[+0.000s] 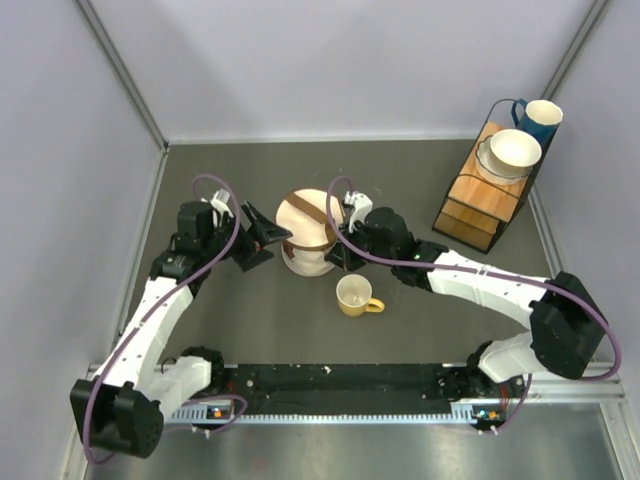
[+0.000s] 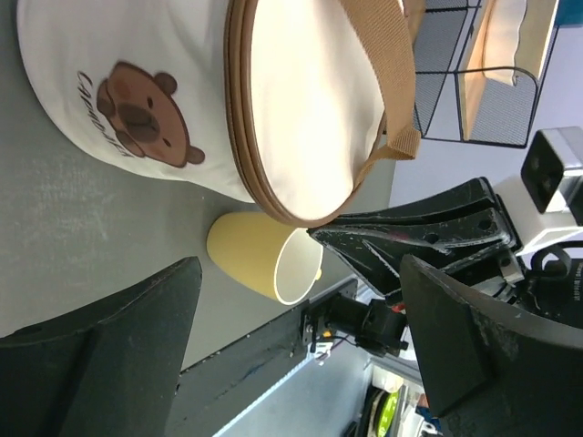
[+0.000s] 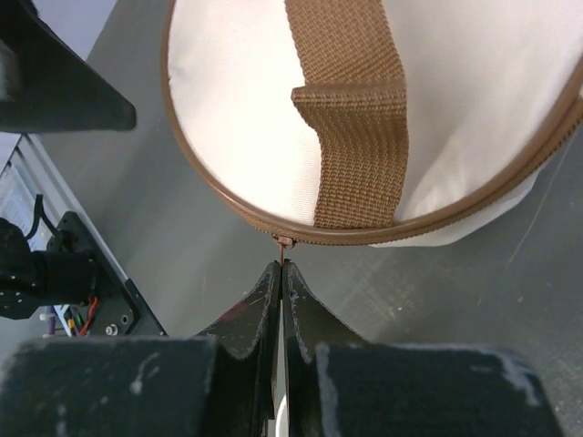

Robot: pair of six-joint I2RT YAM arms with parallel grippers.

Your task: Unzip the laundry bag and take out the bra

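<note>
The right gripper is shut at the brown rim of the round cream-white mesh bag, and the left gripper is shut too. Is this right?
Not quite. The left gripper is open: the left wrist view shows its fingers wide apart, gripping nothing. The right gripper is indeed shut at the brown rim of the round cream-white laundry bag.

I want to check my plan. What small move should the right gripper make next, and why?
Probably draw the zipper pull slowly along the brown rim. The right gripper is shut and seems to pinch it, the laundry bag looks zipped shut, and the left gripper stands open beside it.
</note>
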